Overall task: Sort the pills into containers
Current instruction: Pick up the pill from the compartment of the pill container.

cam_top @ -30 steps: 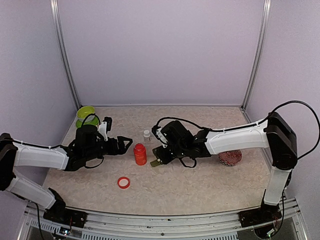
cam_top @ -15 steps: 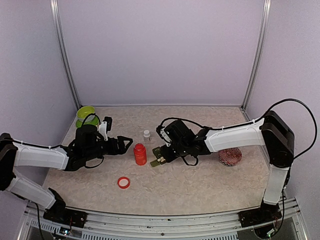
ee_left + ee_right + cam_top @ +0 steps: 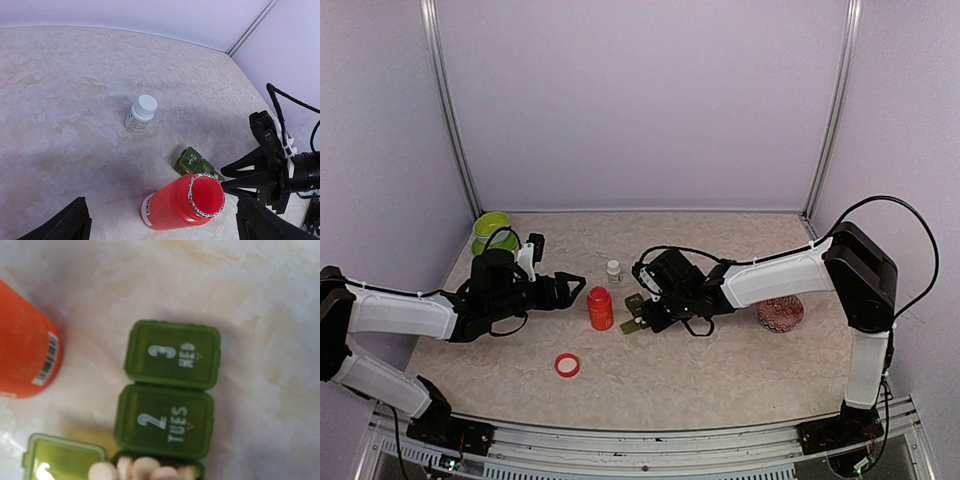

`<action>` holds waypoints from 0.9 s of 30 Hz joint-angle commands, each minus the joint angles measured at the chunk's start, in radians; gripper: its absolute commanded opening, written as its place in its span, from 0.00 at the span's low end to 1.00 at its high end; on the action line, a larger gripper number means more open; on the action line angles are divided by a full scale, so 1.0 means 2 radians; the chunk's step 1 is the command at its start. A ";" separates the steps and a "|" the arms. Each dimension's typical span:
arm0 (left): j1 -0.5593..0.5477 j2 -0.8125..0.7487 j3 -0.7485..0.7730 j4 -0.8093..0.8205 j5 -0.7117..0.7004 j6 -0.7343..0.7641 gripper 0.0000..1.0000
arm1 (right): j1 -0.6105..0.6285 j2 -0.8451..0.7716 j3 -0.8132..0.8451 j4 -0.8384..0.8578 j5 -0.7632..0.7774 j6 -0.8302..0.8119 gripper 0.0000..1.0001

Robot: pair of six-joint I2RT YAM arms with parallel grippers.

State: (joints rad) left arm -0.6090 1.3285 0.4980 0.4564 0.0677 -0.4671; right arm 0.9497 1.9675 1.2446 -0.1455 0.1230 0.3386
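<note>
Right now the right claw (image 3: 638, 316) hangs over the pill organizer (image 3: 167, 390) on the counter (image 3: 720, 370), just beside the open red bottle (image 3: 600, 308); its jaws are slightly apart. The left claw (image 3: 567, 287) is spread wide and empty, near the bottle. Best to stay low and centred over one cell so nothing bounces out. WED cell (image 3: 172, 355) and TUES cell (image 3: 165, 422) are lidded; the third cell (image 3: 116, 458) is open, holding pale pills (image 3: 145, 470).

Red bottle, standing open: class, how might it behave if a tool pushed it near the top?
The red bottle stands taller than it is wide, so a high push would probably tip it. Its round body would likely roll once down. With its cap lying apart from it, any contents could spill.
</note>
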 commanded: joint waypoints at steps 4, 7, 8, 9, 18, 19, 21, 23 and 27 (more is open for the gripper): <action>0.003 -0.001 -0.004 0.015 0.004 -0.002 0.99 | -0.006 0.014 0.017 0.001 -0.003 0.001 0.30; 0.003 0.000 -0.004 0.014 0.004 -0.002 0.99 | -0.006 0.017 0.021 -0.001 -0.003 -0.002 0.29; 0.002 0.000 -0.005 0.014 0.004 -0.002 0.99 | -0.006 0.018 0.021 -0.002 -0.004 -0.003 0.29; 0.002 0.000 -0.004 0.014 0.004 -0.002 0.99 | -0.006 0.018 0.022 -0.001 -0.005 -0.003 0.29; 0.002 0.003 -0.004 0.015 0.004 -0.003 0.99 | -0.008 0.023 0.022 -0.003 -0.005 -0.002 0.26; 0.003 0.004 -0.004 0.015 0.004 -0.002 0.99 | -0.008 0.024 0.022 -0.002 -0.006 -0.002 0.26; 0.002 0.003 -0.004 0.016 0.004 -0.002 0.99 | -0.008 0.027 0.023 -0.001 -0.008 -0.003 0.26; 0.003 0.003 -0.005 0.016 0.004 -0.002 0.99 | -0.008 0.029 0.022 0.000 -0.009 -0.002 0.25; 0.003 0.004 -0.004 0.017 0.005 -0.002 0.99 | -0.009 0.027 0.018 0.004 -0.009 0.000 0.22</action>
State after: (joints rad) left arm -0.6090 1.3289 0.4980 0.4572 0.0681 -0.4671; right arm 0.9417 1.9999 1.2671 -0.1436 0.1085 0.3344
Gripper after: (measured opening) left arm 0.989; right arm 0.238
